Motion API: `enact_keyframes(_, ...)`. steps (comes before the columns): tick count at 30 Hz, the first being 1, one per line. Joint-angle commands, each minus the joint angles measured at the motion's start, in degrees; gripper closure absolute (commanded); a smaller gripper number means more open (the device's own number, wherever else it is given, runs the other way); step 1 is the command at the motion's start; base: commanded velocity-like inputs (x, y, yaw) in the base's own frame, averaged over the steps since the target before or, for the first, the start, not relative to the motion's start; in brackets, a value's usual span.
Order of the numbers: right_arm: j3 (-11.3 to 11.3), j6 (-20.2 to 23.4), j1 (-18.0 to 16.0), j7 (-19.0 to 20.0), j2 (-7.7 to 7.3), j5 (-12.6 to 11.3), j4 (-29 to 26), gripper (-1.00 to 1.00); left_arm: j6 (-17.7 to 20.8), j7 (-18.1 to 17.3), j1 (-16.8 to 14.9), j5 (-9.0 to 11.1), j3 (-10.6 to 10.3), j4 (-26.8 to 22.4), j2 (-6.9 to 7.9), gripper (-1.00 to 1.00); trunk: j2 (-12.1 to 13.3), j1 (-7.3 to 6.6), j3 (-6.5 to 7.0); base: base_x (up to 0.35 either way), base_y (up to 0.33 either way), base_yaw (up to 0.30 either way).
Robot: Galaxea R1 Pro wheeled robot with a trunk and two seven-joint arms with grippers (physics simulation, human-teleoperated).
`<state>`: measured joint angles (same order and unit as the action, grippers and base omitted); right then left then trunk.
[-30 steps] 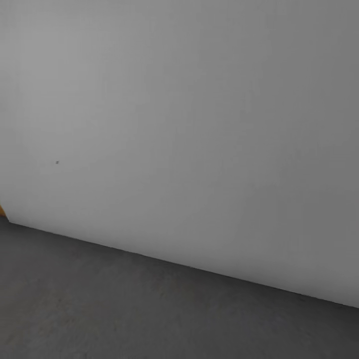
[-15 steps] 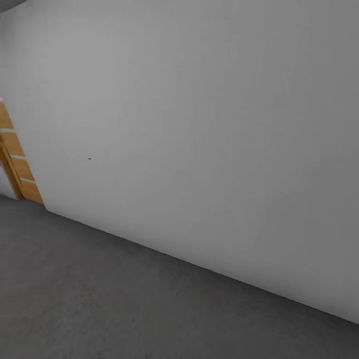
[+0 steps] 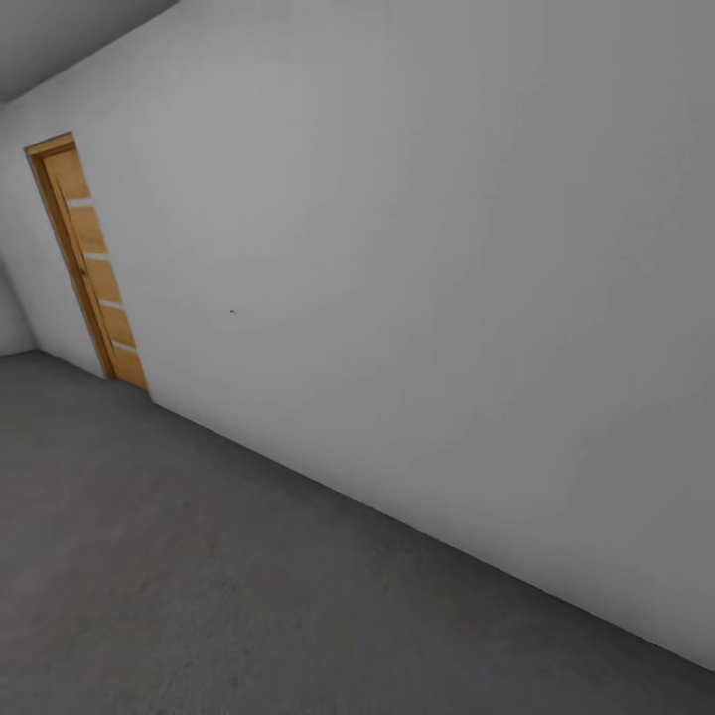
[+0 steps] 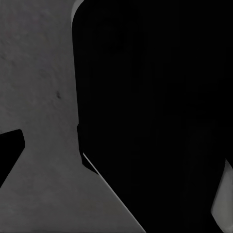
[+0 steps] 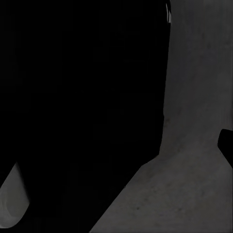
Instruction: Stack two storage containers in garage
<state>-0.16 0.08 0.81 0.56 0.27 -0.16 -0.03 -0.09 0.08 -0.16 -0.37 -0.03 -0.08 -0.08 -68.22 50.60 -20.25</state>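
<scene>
Setting: the garage, seen from the head view as a plain grey-white wall (image 3: 427, 278) meeting the floor (image 3: 199, 596), a dark grey speckled concrete surface, along a slanted line.
Door: a door of horizontal wooden planks (image 3: 91, 263) stands in the wall toward the far corner, well apart from the robot.
Wall mark: a tiny dark speck (image 3: 232, 312) sits on the wall beside the door.
Left wrist view: a large black shape (image 4: 155, 111), too dark to identify, blocks most of the picture; concrete (image 4: 39, 97) shows beside it.
Right wrist view: a similar black mass (image 5: 77, 107) covers most of the picture, with concrete (image 5: 194, 145) alongside.
Pincers: whether either one is released, clenched or grasping something cannot be told; the fingers are lost in the dark shapes.
Storage containers: no orange-red bin can be made out, so their position cannot be given from these pictures.
Step in hand (judgement): the robot appears to be travelling or turning inside the garage, not yet manipulating.
Risk 1 (judgement): with the head camera aimed at wall and bare concrete, the base could drift into the wall unnoticed.
Risk 2 (judgement): if a bin is carried, the dark wrist views give no check on the grip, so a slip could go unseen.
Risk 3 (judgement): choosing a drop spot too close to the wall would cramp the later stacking approach.
</scene>
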Motion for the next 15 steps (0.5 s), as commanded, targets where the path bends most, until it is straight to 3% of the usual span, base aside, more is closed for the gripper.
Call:
enact_keyframes(1, -0.02, 0.01, 0.02, 0.06, 0.0, -0.02, -0.03, -1.0, -0.01, 0.01, -0.02, -0.04, 0.01, -0.01, -0.01, -1.0, -0.02, 0.0, -0.04, 0.0, 0.0, 0.291)
enact_keyframes(15, 0.07, 0.01, 0.01, 0.06, 0.0, -0.02, -0.03, -1.0, -0.01, 0.01, -0.02, 0.35, 0.21, -0.01, -0.01, -1.0, -0.02, 0.0, -0.04, 0.0, 0.0, 0.291)
